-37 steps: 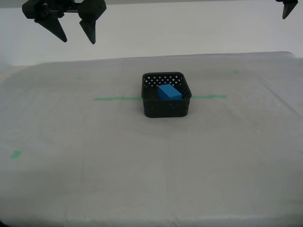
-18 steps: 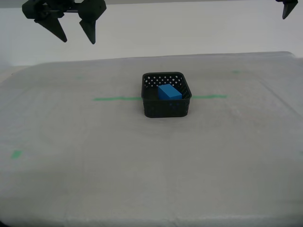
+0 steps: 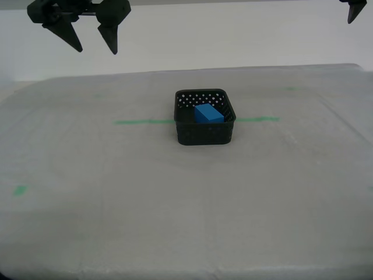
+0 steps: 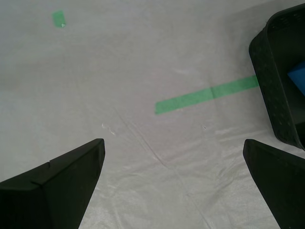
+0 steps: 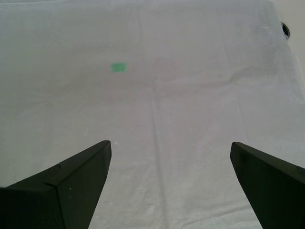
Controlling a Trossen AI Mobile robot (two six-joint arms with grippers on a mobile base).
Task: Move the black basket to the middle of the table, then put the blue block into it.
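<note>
The black basket (image 3: 205,116) was seen mid-desk on the green tape line (image 3: 143,122), the blue block (image 3: 208,113) lying inside it. Both steps were judged done; nothing was judged left. The second gripper (image 4: 174,183) and first gripper (image 5: 169,179) were spread wide, nothing held.

A bare robot test bench, more lab than home.

The table (image 3: 186,204) wears a pale grey-white covering, marked with a thin green tape line (image 3: 143,122) and small green tape bits (image 3: 20,190) like placement marks. Behind it stands a plain white wall (image 3: 233,35), with no furniture or household clutter in sight.
</note>
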